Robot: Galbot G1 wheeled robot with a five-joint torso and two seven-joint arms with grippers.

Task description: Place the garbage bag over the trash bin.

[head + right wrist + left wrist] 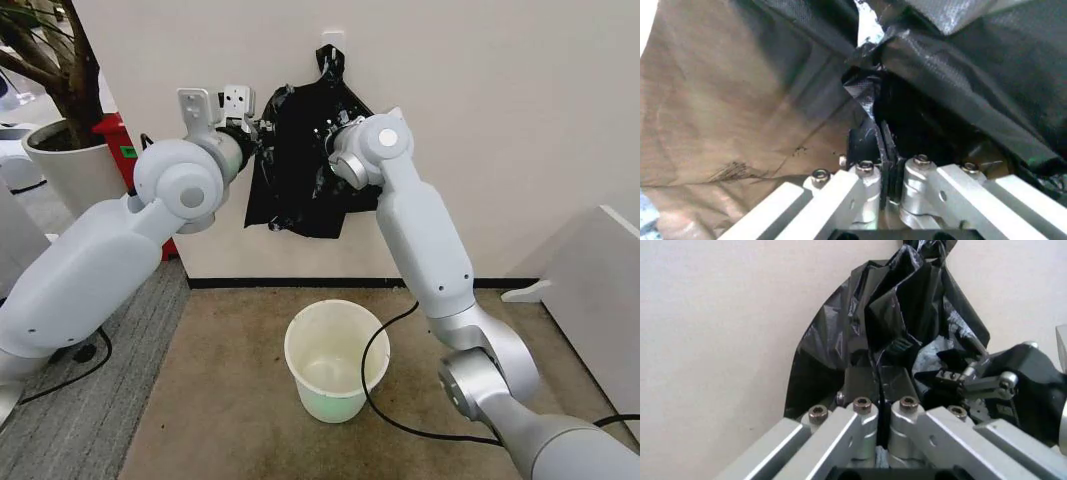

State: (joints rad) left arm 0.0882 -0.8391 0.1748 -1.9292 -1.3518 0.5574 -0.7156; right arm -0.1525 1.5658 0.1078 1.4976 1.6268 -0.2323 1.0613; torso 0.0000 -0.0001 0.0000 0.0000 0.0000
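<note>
Head view: the garbage bag [300, 160] hangs against the pale wall, its top reaching up to a point near a wall fitting, its crumpled black film spread between both raised arms. The left gripper [262, 130] reaches in at the bag's left edge and the right gripper [338, 130] at its upper right part. The trash bin [336, 360] stands upright and open on the brown floor below the bag, well apart from it, with a black cable [375, 400] curving around its right side. A large white plant pot [72, 165] with a tree trunk stands at the far left, with a red object [122, 145] just behind the left arm.

Left wrist view: the left gripper [879, 385] has its jaws clenched together on a fold of the garbage bag [907, 315], which rises above them in glossy pleats against the wall. The other arm's dark gripper [973, 380] sits at the bag's far side.

Right wrist view: the right gripper [875, 145] has its jaws pressed together with a thin sheet of the garbage bag [960, 65] pinched between them. Black film drapes over and beside the jaws, with light showing brown through the thin film.
</note>
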